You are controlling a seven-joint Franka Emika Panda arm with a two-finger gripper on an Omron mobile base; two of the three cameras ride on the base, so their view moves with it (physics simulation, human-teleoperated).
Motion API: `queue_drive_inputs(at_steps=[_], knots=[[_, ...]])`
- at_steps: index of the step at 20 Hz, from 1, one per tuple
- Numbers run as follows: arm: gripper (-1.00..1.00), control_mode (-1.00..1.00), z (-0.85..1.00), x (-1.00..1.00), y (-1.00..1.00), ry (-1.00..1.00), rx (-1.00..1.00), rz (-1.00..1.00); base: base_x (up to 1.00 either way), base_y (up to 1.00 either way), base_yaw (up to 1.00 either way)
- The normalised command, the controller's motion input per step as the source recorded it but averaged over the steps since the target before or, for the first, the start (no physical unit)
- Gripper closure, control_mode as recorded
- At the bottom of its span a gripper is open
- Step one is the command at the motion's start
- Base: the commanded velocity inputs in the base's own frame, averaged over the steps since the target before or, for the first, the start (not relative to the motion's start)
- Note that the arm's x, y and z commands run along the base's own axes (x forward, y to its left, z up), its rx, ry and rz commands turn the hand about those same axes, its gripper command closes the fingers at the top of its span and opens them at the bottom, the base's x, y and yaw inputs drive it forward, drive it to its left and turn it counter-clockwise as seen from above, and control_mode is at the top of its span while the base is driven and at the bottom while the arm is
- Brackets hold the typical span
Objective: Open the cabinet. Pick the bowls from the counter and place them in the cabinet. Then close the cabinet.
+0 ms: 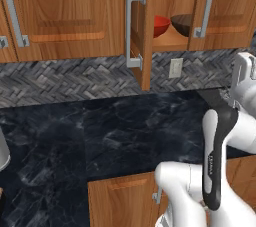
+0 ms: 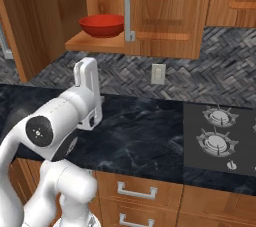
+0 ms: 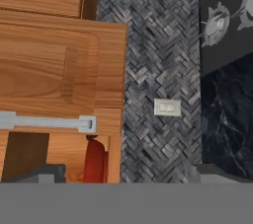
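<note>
With both bowls shelved, the stiff, light-swinging cabinet door (image 1: pixel 145 31) wants the spread hand (image 3: pixel 123 178) pushing beside its handle (image 1: pixel 134 27).

The cabinet (image 1: pixel 170 11) is warm-brown wood with a satin grain and matt grey metal bar handles (image 1: pixel 134 28). Inside it, the red bowl (image 2: pixel 102 25) looks glossy and smooth, the brown bowl (image 1: pixel 183 23) dark wood-grained. The counter (image 1: pixel 100 131) is polished black marble, faintly white-veined.
</note>
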Motion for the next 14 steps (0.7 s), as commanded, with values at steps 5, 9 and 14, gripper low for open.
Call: queue_drive_inputs(at_steps=[5, 9, 14], knots=[[-1.00, -1.00, 0.06, -0.33, 0.00, -0.12, -0.24, 0.01, 0.00, 0.00, 0.00], [-1.00, -1.00, 0.07, -0.20, 0.03, -0.09, -0.60, 0.04, 0.00, 0.00, 0.00], [-1.00, -1.00, -0.19, -0.27, 0.35, -0.04, -0.70, 0.02, 0.00, 0.00, 0.00]])
